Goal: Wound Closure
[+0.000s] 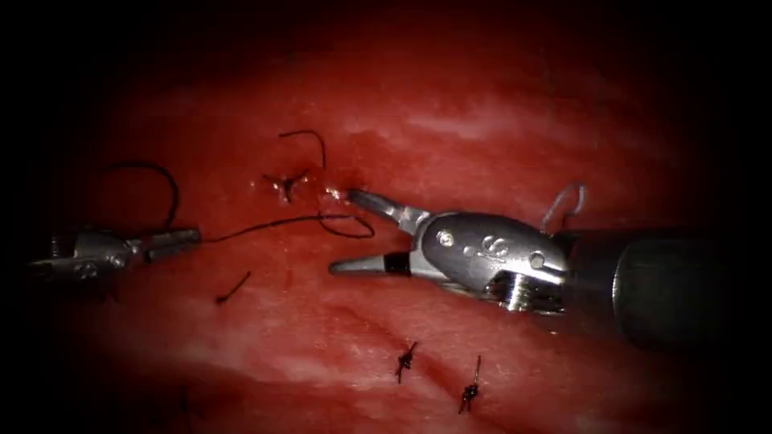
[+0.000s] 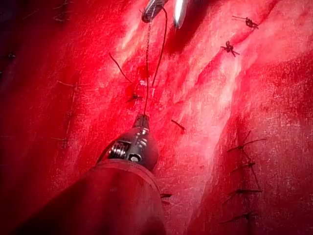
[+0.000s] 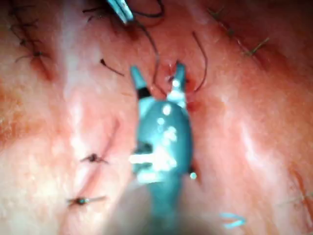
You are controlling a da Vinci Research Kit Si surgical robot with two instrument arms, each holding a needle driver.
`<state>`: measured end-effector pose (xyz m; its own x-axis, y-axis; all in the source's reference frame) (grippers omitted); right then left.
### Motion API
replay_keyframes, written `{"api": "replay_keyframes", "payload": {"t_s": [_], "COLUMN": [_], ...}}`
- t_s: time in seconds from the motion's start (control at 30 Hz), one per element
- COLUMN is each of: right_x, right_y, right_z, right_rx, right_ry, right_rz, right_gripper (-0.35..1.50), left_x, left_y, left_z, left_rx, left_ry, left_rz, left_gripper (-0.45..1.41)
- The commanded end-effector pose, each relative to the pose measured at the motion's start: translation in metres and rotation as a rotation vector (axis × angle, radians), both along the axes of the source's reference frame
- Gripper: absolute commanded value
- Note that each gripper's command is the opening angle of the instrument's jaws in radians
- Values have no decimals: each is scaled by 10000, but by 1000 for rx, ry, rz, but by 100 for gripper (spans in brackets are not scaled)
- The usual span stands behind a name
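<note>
Your left tool [image 1: 173, 239], a slim steel needle driver, has its fingers clamped on the thin black suture thread [image 1: 273, 223], which runs slack toward the stitch site on the glossy red pork tissue [image 1: 482, 112]. Your right tool [image 1: 354, 229] hovers beside that site with fingers spread, holding nothing. Judge the thread light, limp and slippery: grip it well away from the knot. The tissue is soft and tears easily. The left wrist view adds a row of finished stitches [image 2: 244, 166]; no needle is discernible.
</note>
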<state>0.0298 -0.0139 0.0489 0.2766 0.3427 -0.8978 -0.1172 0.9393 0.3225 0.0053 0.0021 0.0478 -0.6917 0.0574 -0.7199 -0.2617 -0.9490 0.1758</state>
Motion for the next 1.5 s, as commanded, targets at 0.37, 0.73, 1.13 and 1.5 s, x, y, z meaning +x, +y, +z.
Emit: {"api": "replay_keyframes", "payload": {"t_s": [0.37, 0.73, 1.13, 1.5], "right_x": [-43, 35, 56, 79], "right_y": [32, 25, 12, 3], "right_z": [41, 87, 82, 64], "right_rx": [37, 21, 13, 11], "right_ry": [61, 20, 42, 75], "right_rz": [1, -62, -97, -89], "right_gripper": [-35, -35, -35, -35], "left_x": [-4, -21, -73, -86], "left_y": [11, 14, 34, 13], "left_z": [-3, -3, 16, 50], "left_rx": [-84, -89, -159, -242], "left_ry": [3, -13, 156, 240], "left_rz": [-6, -8, -230, -256], "left_gripper": [-45, -45, -45, -45]}}
